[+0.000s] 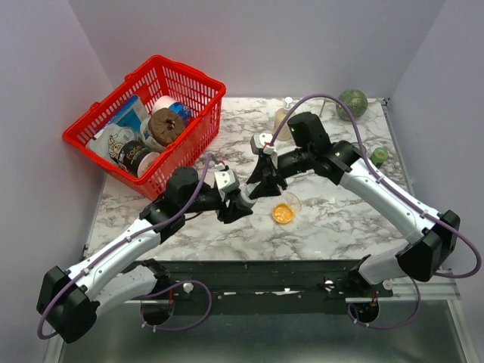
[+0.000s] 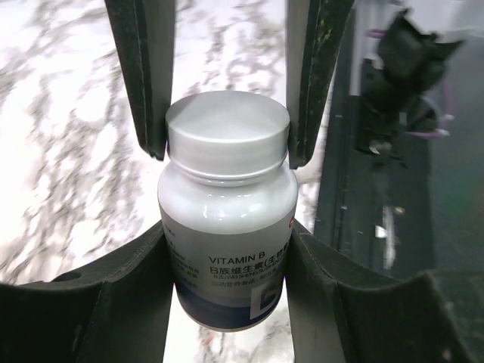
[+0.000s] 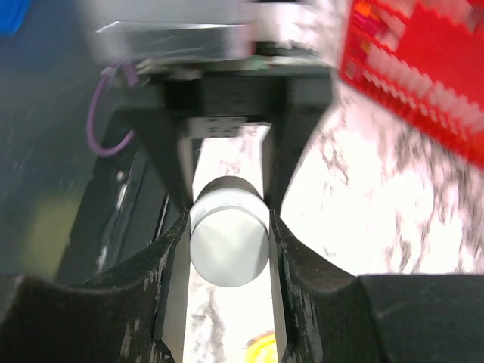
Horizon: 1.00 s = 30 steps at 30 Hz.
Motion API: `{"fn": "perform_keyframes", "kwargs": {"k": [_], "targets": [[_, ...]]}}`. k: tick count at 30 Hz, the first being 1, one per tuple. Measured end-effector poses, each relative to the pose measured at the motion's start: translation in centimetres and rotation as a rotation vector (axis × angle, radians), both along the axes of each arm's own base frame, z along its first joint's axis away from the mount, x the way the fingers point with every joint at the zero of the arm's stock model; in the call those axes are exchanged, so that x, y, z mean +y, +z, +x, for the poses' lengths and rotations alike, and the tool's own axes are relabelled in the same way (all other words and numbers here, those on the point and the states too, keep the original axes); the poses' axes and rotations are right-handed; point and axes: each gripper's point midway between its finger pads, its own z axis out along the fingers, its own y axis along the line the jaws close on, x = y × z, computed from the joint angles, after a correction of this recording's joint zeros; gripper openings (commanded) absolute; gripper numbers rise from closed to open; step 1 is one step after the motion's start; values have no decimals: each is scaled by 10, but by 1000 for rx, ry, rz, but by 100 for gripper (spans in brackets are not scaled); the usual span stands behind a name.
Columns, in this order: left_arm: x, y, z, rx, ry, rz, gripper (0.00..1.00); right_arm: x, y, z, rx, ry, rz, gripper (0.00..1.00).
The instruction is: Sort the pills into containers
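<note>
Holding the white pill bottle [image 2: 227,227] by its body, your left gripper [image 2: 227,147] is clamped on it mid-scene, over the marble table [image 1: 340,227]. Your right gripper [image 3: 229,223] faces it, pinched snug on the white cap [image 3: 229,249]. Just right of them, the pills [image 1: 283,214] lie in the orange dish [image 1: 294,201].

walls [image 1: 265,38]: plain pale grey | table [image 1: 325,231]: marble-pattern top (grey veins on white) | light: even
</note>
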Motion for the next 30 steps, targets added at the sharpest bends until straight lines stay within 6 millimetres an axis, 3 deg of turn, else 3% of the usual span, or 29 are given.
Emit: {"fn": "perform_keyframes", "kwargs": {"k": [3,6,7,12,16,20,25,30], "targets": [[3,-12,17,-1,106,28,0,4,-10,19,67,-160,-25,32],[3,-16,26,-5,150,38,0,5,-12,30,122,-253,-28,54],[3,-15,28,-9,156,34,0,6,-11,32,134,-269,-25,68],[1,0,33,-69,160,-10,0,5,-1,25,170,-253,-24,100],[2,9,24,-109,111,-28,0,-2,31,18,100,-175,15,100],[2,12,10,-124,40,-31,0,-11,62,6,-88,-24,81,100],[0,9,-7,-106,-54,-20,0,-31,44,-24,-263,216,78,99],[-5,12,-16,-85,-131,-8,0,-22,25,-25,-299,339,80,94]]}}
